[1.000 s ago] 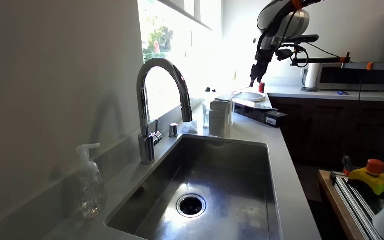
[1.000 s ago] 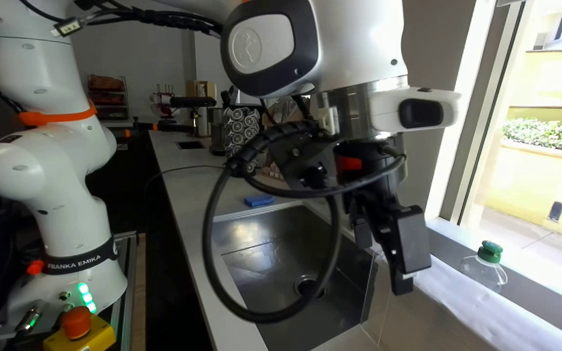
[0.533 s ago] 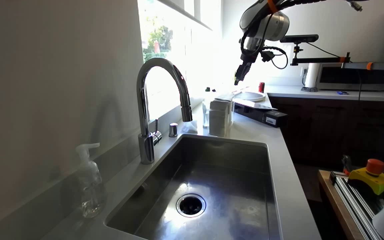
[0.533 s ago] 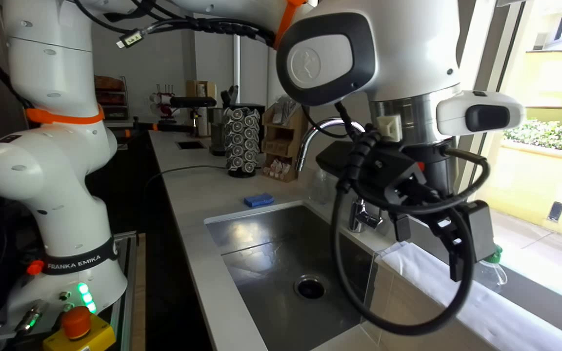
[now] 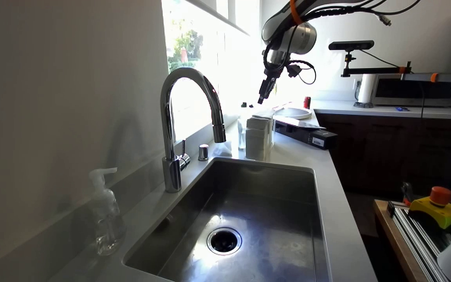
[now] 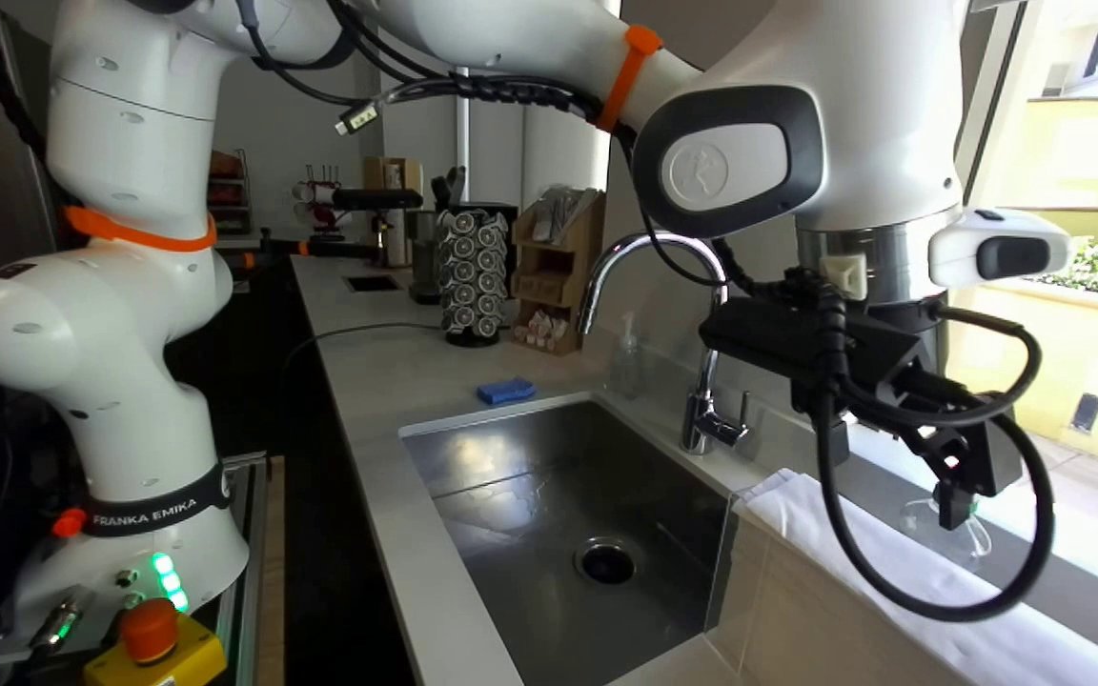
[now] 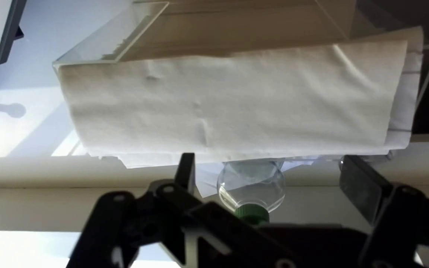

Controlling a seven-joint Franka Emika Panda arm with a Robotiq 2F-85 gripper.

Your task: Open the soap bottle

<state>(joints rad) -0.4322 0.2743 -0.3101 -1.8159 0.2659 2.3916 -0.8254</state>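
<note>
Claw (image 7: pixel 267 169) is hovering near the soap bottle (image 7: pixel 251 185), fingers (image 7: pixel 361 188) spread wide; this is looking like reaching, next probably needing lowering around the green cap (image 7: pixel 252 213).

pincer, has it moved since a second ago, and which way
Yes. In an exterior view, the pincer has shifted leftward in the picture, nearer to the arched faucet, which has not moved.

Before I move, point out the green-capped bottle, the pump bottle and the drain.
Green-capped bottle (image 7: pixel 251 186): wrist view, on its clear body.
Pump bottle (image 5: pixel 108 219): an exterior view, on its body.
Drain (image 6: pixel 606 563): an exterior view, on its dark opening.
</note>
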